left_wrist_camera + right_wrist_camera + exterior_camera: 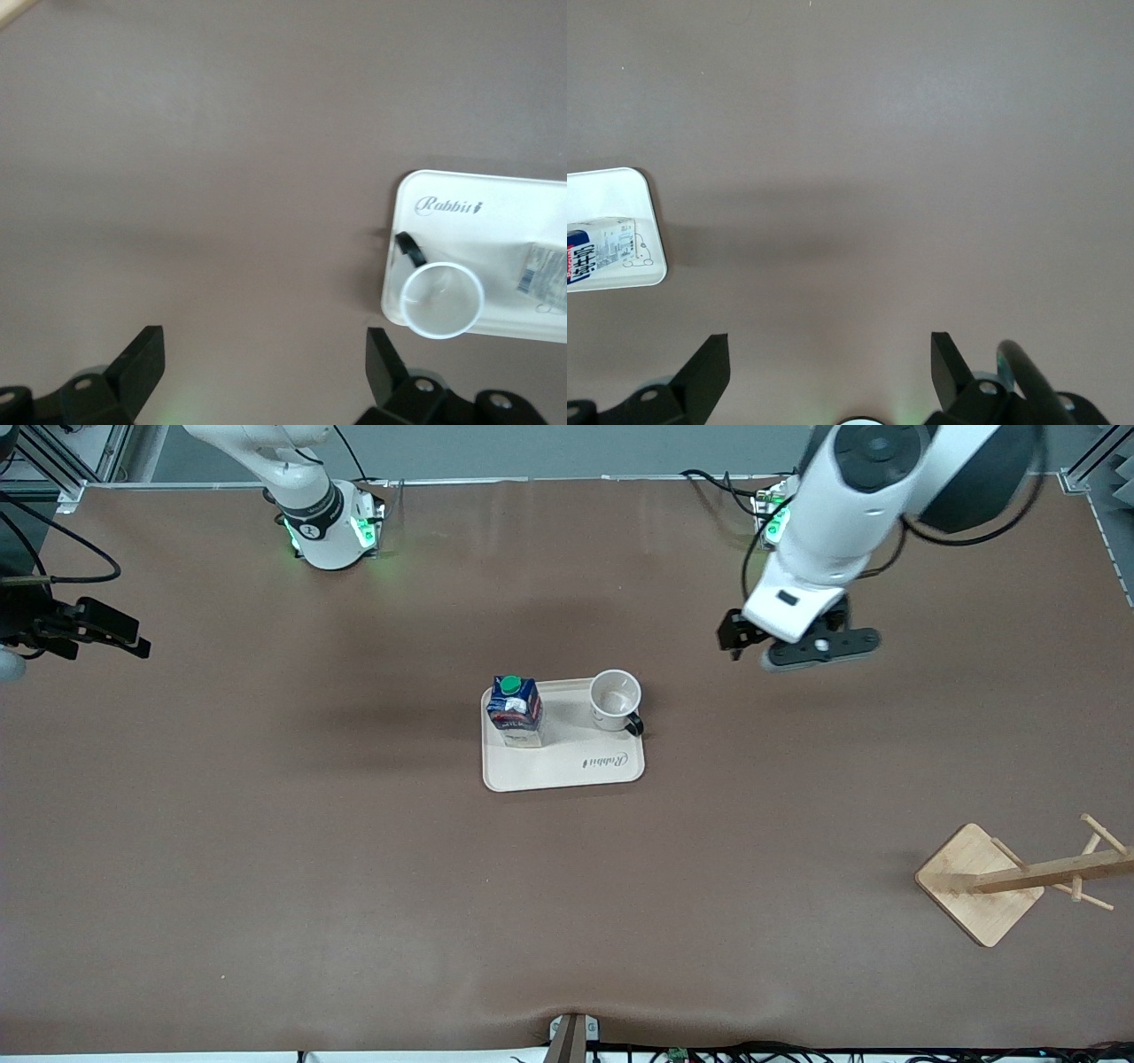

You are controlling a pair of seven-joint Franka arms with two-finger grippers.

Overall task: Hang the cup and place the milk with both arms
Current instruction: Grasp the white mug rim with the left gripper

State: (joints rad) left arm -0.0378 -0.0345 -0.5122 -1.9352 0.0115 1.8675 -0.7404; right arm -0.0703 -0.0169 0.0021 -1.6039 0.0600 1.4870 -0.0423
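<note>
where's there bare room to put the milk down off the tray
Bare brown table borders the tray on every side. The widest patch runs from the tray toward the right arm's end. The tray is crowded: milk and cup fill its farther half. The wooden rack takes the near corner at the left arm's end.

You have a brown table [266,850] covered edge to edge with a smooth mat. Near its middle lies a cream tray [567,771] with rounded corners and the word "Rabbit" printed along the edge nearest the front camera. You can see that same lettering in the left wrist view, on the tray's bare surface [461,230], and two rounded corners [642,266] in the right wrist view. Toward the left arm's end of the table, nearer the front camera than the tray, stands a wooden rack [1019,877] with pegs on a square base.
</note>
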